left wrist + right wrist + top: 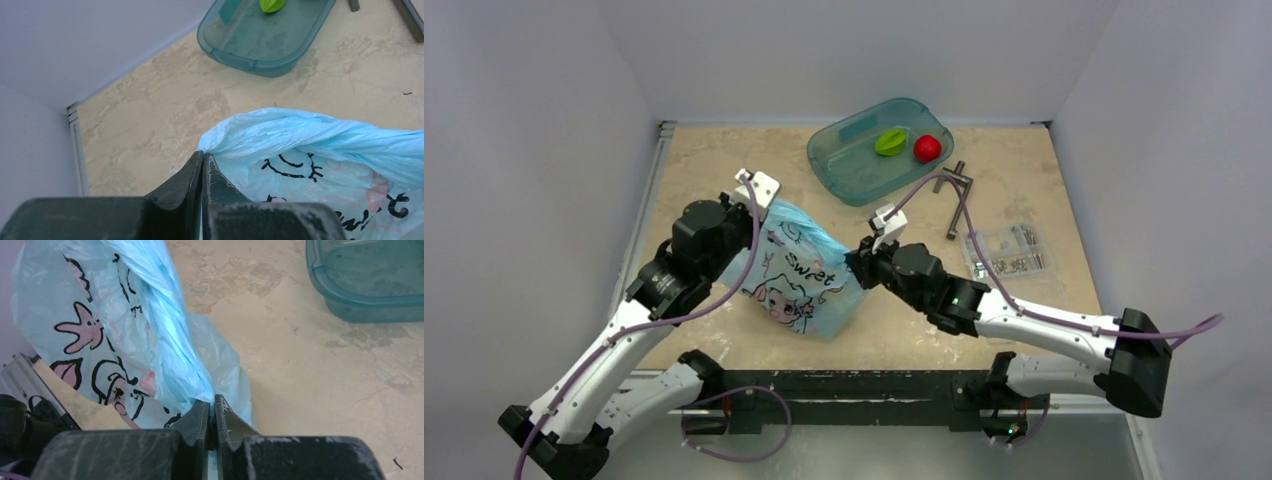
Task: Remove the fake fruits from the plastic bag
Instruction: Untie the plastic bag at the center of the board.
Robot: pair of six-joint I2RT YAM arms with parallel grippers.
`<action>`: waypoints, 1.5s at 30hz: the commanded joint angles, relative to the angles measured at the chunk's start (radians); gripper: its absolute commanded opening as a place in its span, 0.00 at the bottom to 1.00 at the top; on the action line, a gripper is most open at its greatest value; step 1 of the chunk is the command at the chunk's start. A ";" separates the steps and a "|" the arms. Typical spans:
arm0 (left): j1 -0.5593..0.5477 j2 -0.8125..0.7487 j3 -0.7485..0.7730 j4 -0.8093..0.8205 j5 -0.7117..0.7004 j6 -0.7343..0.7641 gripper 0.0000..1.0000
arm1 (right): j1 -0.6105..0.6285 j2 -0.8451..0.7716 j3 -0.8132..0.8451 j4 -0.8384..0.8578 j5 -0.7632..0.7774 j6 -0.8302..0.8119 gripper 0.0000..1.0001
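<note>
Clearly a two-ended hold on the bag (pixel 802 278), strung between the arms over the worktop (pixel 714 165).
Left gripper (pixel 202 167) is clamped on one thin corner, right gripper (pixel 212 410) on the bunched opposite edge (the fruits show; they sit in the teal tray). The film looks light, limp and slippery, prone to tearing, so gathered folds probably give the surest hold for tipping it.

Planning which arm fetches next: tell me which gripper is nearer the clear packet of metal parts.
Right. The right gripper pinches the plastic bag at the end facing the packet; the left gripper pinches its opposite end, farther away.
</note>
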 commanded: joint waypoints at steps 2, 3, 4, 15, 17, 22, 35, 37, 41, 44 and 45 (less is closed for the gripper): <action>0.018 -0.071 -0.014 0.102 -0.134 -0.022 0.00 | 0.004 -0.047 -0.040 0.008 0.044 0.015 0.00; 0.017 -0.083 -0.020 0.112 -0.113 -0.024 0.00 | 0.005 -0.048 -0.039 0.015 0.026 0.002 0.00; 0.018 -0.093 -0.027 0.116 -0.078 -0.024 0.00 | 0.004 -0.048 -0.035 0.020 0.006 -0.011 0.00; 0.018 -0.141 -0.036 0.101 0.302 0.021 0.52 | 0.004 -0.004 0.037 0.027 -0.157 -0.186 0.00; 0.018 -0.092 -0.021 0.084 0.342 0.029 0.54 | 0.004 0.002 0.050 0.023 -0.192 -0.218 0.00; 0.018 0.082 0.087 -0.038 0.338 0.010 0.71 | 0.005 0.022 0.080 -0.014 -0.212 -0.278 0.00; 0.016 0.206 0.135 -0.127 0.422 0.049 0.70 | 0.005 0.017 0.072 -0.010 -0.238 -0.288 0.00; 0.016 0.224 0.150 -0.149 0.416 0.052 0.64 | 0.005 0.007 0.068 -0.004 -0.234 -0.288 0.00; 0.015 0.257 0.164 -0.176 0.378 0.062 0.63 | 0.004 -0.018 0.057 0.013 -0.229 -0.290 0.00; 0.015 0.263 0.170 -0.190 0.327 0.065 0.67 | 0.005 -0.040 0.050 0.026 -0.233 -0.288 0.00; 0.015 0.264 0.167 -0.190 0.322 0.066 0.68 | 0.005 -0.048 0.049 0.028 -0.231 -0.287 0.00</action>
